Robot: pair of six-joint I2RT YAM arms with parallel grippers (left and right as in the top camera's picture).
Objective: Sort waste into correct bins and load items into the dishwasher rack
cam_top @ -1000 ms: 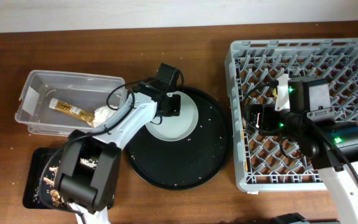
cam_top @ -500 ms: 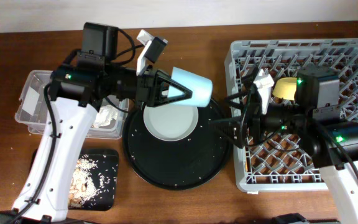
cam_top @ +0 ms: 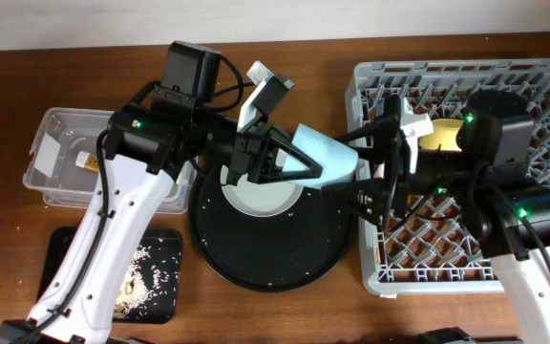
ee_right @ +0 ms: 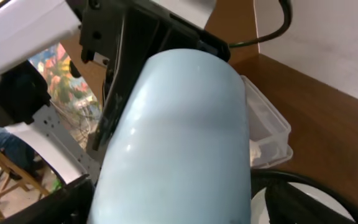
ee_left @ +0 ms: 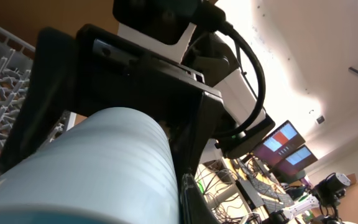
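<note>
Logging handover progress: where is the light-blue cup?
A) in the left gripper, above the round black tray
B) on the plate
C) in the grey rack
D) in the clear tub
A: the left gripper clamps the light-blue cup in the air over the round black tray.

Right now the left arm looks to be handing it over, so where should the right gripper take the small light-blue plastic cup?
Its free end, from the grey pegged dishwasher rack's side. The small light-blue cup lies sideways in mid-air; the left gripper clamps its other end, and the right gripper faces it, jaws open.
</note>
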